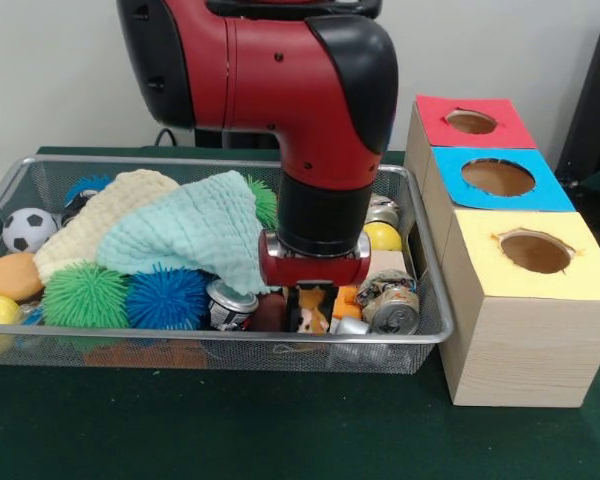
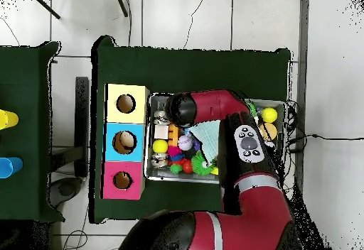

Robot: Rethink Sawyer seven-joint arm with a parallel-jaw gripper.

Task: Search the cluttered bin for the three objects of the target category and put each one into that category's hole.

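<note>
Front view: my arm comes down at frame centre into the wire mesh bin (image 1: 420, 335), wrist deep among the clutter. The gripper (image 1: 311, 305) sits low at centre-bottom of the bin, right by a small orange-and-white toy (image 1: 313, 318). I cannot tell how it is set or whether it has hold of anything; the red wrist collar hides most of it. Just left of it lies a crushed can (image 1: 230, 303), and to its right a second crushed can (image 1: 390, 305). A mint cloth (image 1: 190, 232) and a cream cloth (image 1: 100, 220) drape over the left half. Below them sit a green spiky ball (image 1: 85, 295) and a blue spiky ball (image 1: 167, 298). A soccer ball (image 1: 27, 229) is at far left and a yellow ball (image 1: 382, 237) behind the wrist. At right stand three boxes with holes: red box (image 1: 470, 122) upper, blue box (image 1: 498, 178) middle, yellow box (image 1: 535, 255) nearest.

Overhead view: the arm covers most of the bin. The boxes line up at frame left, all touching the bin's left side. Gripper hidden here.

Step, as I judge it: search and pick, reaching into the bin's box-side end. The target category isn't given; candidates are cans or balls. Next move calls for a secure hold, a straight lift clear of the mesh rim, then a carry to the matching hole.
</note>
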